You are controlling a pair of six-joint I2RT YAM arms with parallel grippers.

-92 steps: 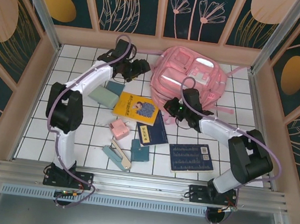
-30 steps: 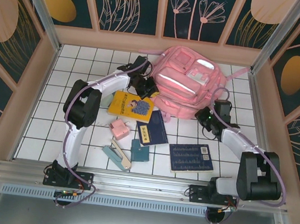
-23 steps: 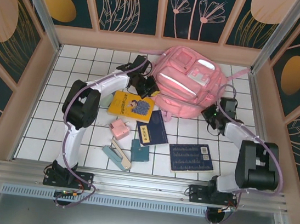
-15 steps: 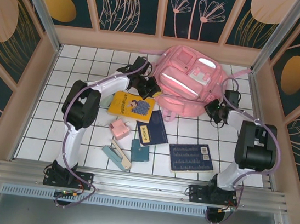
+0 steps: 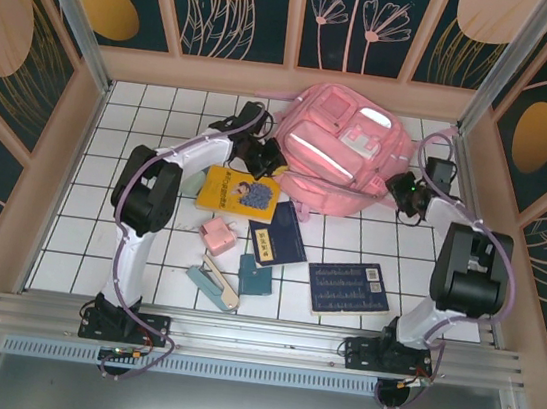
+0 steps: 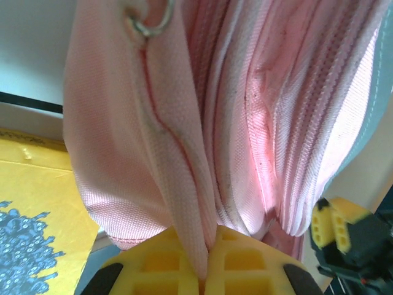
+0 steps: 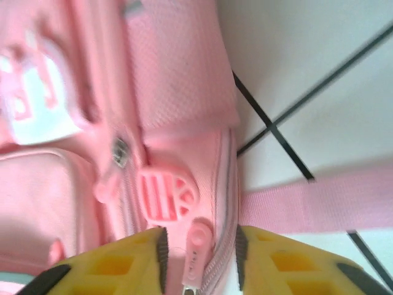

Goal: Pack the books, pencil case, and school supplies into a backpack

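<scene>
The pink backpack [image 5: 340, 158] lies at the back of the table. My left gripper [image 5: 263, 155] is shut on a fold of its fabric [image 6: 184, 203] at the left edge. At the bag's right side, my right gripper [image 5: 403, 192] is open, its pads either side of a pink zipper pull [image 7: 196, 243] without pressing it. In front lie the yellow book [image 5: 242, 192], a navy book [image 5: 279, 233] and the larger navy book [image 5: 347, 288]. A sliver of the mint pencil case [image 5: 194, 182] shows beside the left arm. The pink piece [image 5: 217, 233], a teal square [image 5: 255, 276] and the stapler [image 5: 212, 285] lie nearer.
A pink strap [image 7: 313, 200] runs across the white tiles to the right of my right gripper. The yellow book's corner [image 6: 31, 227] lies just under the left gripper. Wooden walls [image 5: 477, 191] close in both sides and the back.
The right gripper has moved right to the backpack's right edge and its jaws have parted. The left gripper has closed on the fabric.
</scene>
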